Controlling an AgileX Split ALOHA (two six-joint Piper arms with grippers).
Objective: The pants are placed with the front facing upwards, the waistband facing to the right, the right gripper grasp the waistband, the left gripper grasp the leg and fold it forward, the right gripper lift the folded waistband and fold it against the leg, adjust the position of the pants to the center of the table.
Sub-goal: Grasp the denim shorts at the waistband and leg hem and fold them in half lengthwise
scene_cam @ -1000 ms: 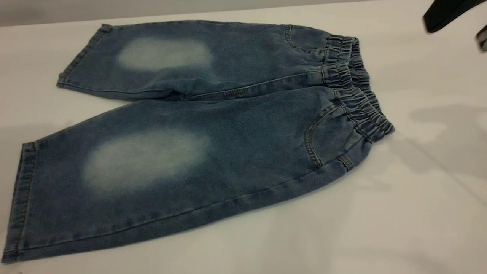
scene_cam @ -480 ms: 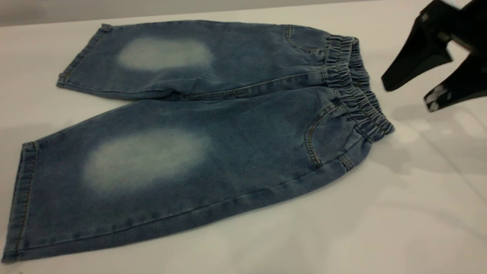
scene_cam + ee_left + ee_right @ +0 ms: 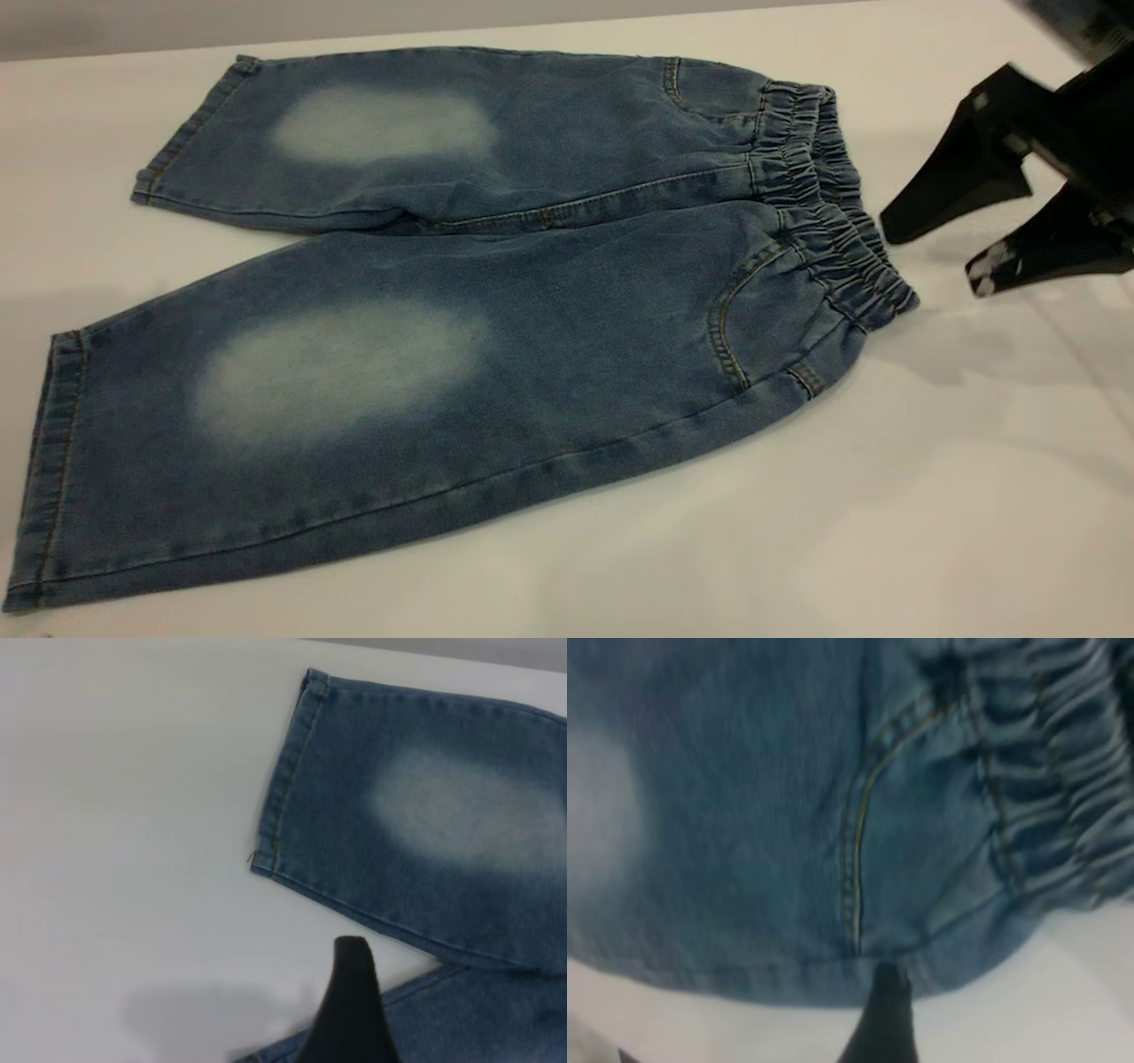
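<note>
Pants: the small blue denim pants (image 3: 461,310) lie flat and spread out on the table, filling the left and middle of the exterior view, front side up.
Waistband: the bunched, stretchy blue waistband (image 3: 828,199) is at the right end of the pants.
Leg: the wide blue leg (image 3: 354,133) with a pale patch lies in the upper left; its twin lies below it, nearer the camera.
Table: the big plain white table (image 3: 886,532) is under everything.
Right gripper: the black right gripper (image 3: 930,252) with two long pointed fingers is at the right edge, just beside the waistband, fingers spread apart, holding nothing.
Left gripper: the black left gripper's one seen finger (image 3: 353,1010) is near the leg's hem; I cannot tell how wide it is.
</note>
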